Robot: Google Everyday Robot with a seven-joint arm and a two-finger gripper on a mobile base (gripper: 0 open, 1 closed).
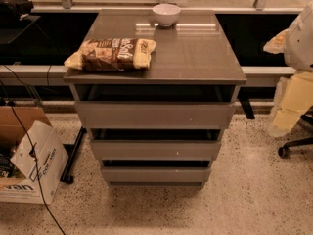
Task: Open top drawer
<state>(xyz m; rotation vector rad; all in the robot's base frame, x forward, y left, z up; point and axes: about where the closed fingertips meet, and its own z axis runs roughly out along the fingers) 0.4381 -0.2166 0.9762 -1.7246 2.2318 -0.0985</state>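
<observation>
— The fingers: released or clenched?

— Released. The gripper point(293, 101) is only a pale, cream-coloured shape at the right edge of the camera view, hanging above the floor point(244, 199) below a white part of the arm. It is well apart from the cabinet and touches none of the drawers.

— Where is the top drawer?

— The top drawer point(155, 115) sits directly under the surface point(200, 53), with a dark gap between its flat grey-brown front and the surface's front edge. It is the widest of the three fronts. The middle drawer point(155, 150) and the bottom drawer point(155, 174) lie below it, each with a dark gap above.

— And on the surface?

— A snack bag point(111, 54) lies flat near the front left corner. A white bowl point(166, 13) stands upright at the back, near the middle.

— Around the cabinet?

— A cardboard box point(34, 163) sits on the floor to the left, and a wheeled chair base point(293, 146) shows to the right, just below the gripper.
</observation>
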